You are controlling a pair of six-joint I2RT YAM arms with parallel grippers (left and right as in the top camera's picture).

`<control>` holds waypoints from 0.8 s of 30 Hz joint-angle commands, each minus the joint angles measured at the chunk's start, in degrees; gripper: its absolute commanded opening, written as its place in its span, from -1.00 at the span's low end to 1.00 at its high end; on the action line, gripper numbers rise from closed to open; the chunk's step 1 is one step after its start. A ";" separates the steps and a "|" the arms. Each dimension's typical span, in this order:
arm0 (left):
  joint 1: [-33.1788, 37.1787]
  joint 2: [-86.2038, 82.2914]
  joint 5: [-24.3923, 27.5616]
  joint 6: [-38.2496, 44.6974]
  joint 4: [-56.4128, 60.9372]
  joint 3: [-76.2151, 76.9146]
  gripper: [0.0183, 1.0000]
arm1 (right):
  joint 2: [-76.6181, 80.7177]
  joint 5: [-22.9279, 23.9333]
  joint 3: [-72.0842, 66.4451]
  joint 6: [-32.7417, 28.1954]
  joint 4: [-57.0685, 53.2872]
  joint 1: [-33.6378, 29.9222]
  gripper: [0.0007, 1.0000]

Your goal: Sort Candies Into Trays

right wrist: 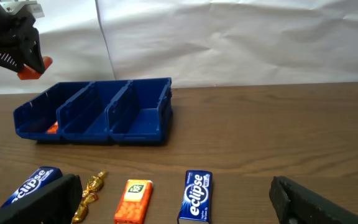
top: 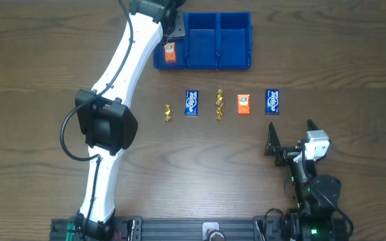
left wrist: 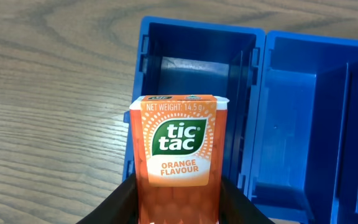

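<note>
The left wrist view shows an orange box clamped upright between the fingers of the left pincer, which is held above the left end compartment of the blue tray. From the right wrist view that box is seen hanging clear above the tray's rim. Another orange box lies low in the same end compartment, as the top view shows. The lower part of the held box is cut off in the left wrist view, as is the tray's far end. On the table, on the base side of the tray and well apart from it, a row is laid out. It runs from gold sweets through a blue pack, further sweets and a third box to a last pack, each set apart from its neighbours. The left arm's white link crosses the table beside the row, which is left in full sight. The right pincer is held near the last pack, on the base side, with its fingers spread wide and nothing gripped. A creased white sheet is hung behind the table.
</note>
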 commanded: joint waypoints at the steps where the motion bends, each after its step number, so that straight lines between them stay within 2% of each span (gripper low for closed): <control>1: 0.09 -1.07 0.85 1.01 -1.18 1.11 -0.33 | -0.42 0.33 0.02 -0.76 -0.55 -0.37 1.00; 2: 0.09 -1.07 0.85 0.98 -1.51 1.11 -0.21 | -0.42 0.33 0.02 -0.76 -0.55 -0.37 1.00; 3: 0.09 -1.07 0.85 0.96 -1.84 1.11 0.00 | -0.42 0.33 0.02 -0.76 -0.55 -0.37 1.00; 5: 0.11 -1.09 0.81 0.72 -2.40 1.11 0.63 | -0.42 0.33 0.02 -0.76 -0.55 -0.37 1.00; 7: 0.09 -1.09 0.81 0.59 -2.54 1.11 0.90 | -0.42 0.33 0.02 -0.76 -0.55 -0.37 1.00; 8: 0.09 -1.09 0.81 0.17 -2.51 1.11 0.97 | -0.42 0.33 0.02 -0.74 -0.55 -0.37 1.00; 12: -0.52 -1.64 0.81 -2.60 -2.49 1.16 1.00 | -0.42 0.33 0.02 -0.76 -0.55 -0.37 1.00; 15: -3.52 -2.73 0.07 -4.90 -2.03 2.23 1.00 | -0.42 0.33 0.02 -0.76 -0.55 -0.37 1.00; 20: -13.55 -2.84 -4.24 -9.05 -2.32 6.54 0.99 | -0.42 0.33 0.02 -0.76 -0.55 -0.37 1.00; 24: -21.73 -2.19 -6.56 -16.70 -4.11 6.40 0.97 | -0.42 0.33 0.02 -0.76 -0.55 -0.37 1.00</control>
